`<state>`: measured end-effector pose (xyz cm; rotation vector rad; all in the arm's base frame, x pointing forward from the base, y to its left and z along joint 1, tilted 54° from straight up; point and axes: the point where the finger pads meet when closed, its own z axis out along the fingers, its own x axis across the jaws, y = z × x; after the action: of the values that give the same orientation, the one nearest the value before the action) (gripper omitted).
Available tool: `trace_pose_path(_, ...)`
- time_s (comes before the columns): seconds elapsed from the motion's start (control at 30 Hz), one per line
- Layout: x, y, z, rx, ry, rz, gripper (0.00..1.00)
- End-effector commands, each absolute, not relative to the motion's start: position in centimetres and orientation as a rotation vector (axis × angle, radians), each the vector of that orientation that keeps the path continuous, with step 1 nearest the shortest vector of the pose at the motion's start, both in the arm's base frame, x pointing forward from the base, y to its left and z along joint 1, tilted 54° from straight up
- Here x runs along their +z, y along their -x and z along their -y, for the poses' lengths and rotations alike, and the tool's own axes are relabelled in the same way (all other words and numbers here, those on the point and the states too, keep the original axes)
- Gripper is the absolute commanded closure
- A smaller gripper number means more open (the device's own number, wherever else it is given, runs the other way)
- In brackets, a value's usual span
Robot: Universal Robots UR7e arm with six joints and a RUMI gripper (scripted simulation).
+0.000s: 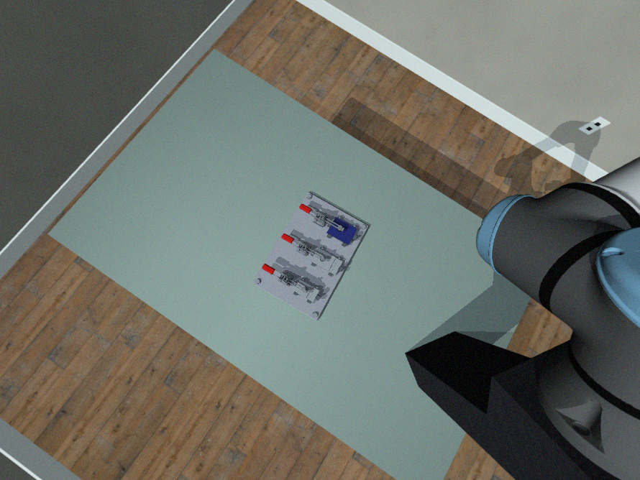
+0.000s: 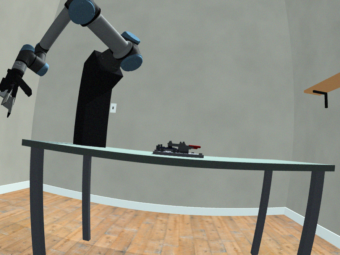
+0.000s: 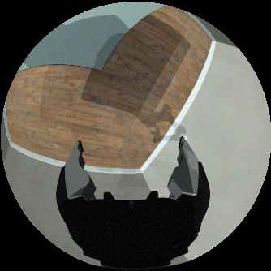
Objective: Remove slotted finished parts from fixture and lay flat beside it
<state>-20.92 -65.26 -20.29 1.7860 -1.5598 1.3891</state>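
Note:
A grey fixture plate [image 1: 309, 254] lies in the middle of the green table and also shows in the side view [image 2: 178, 151]. It carries three toggle clamps with red handles [image 1: 305, 208]. The far clamp holds the blue blank [image 1: 342, 231]. Two grey parts sit under the middle clamp [image 1: 333, 266] and the near clamp [image 1: 311, 294]; their slots are too small to make out. My gripper [image 2: 9, 96] hangs high off the table's left end, far from the fixture. In the wrist view its fingers stand wide open and empty over the floor and wall corner.
The black robot pedestal [image 2: 94, 101] stands on the table's back left end; it also shows in the overhead view [image 1: 496, 392]. A wooden shelf [image 2: 324, 86] is on the right wall. The table's corner [image 3: 69, 40] shows at the top of the wrist view.

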Motion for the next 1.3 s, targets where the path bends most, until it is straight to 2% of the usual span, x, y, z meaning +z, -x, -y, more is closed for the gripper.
trace_pose_path(0.0, -19.6, 19.6, 64.5, 1.395, -1.800, 1.580, 0.00)
trace_pose_path(0.53, -16.5, 13.4, 60.6, 1.436, -1.855, 1.708, 0.00)
trace_pose_path(1.03, -10.2, 1.2, 52.8, 1.507, -1.953, 1.971, 0.00)
trace_pose_path(1.27, -8.1, -2.6, 50.5, 1.528, -1.980, 2.057, 0.00)
